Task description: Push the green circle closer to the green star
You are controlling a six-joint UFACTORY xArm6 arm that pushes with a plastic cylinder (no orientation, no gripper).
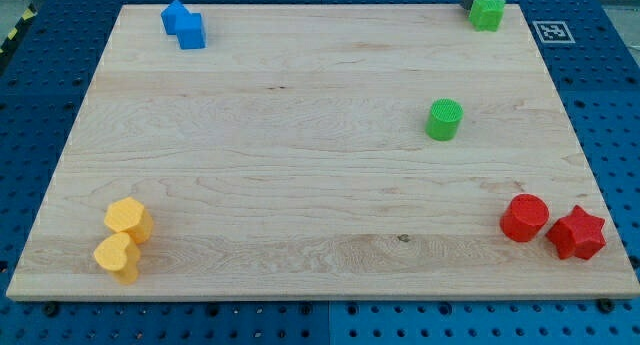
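Note:
The green circle (pixel 444 119) stands on the wooden board, right of the middle. The green star (pixel 487 12) sits at the board's top right corner, well above the circle. A dark rod enters at the view's top edge, and my tip (pixel 470 8) is just left of the green star, touching or nearly touching it. The tip is far above the green circle.
Two blue blocks (pixel 184 25) sit together at the top left. A yellow hexagon (pixel 128 219) and a yellow heart (pixel 117 257) sit at the bottom left. A red circle (pixel 524 217) and a red star (pixel 576 233) sit at the bottom right. The board (pixel 300 165) lies on a blue pegboard.

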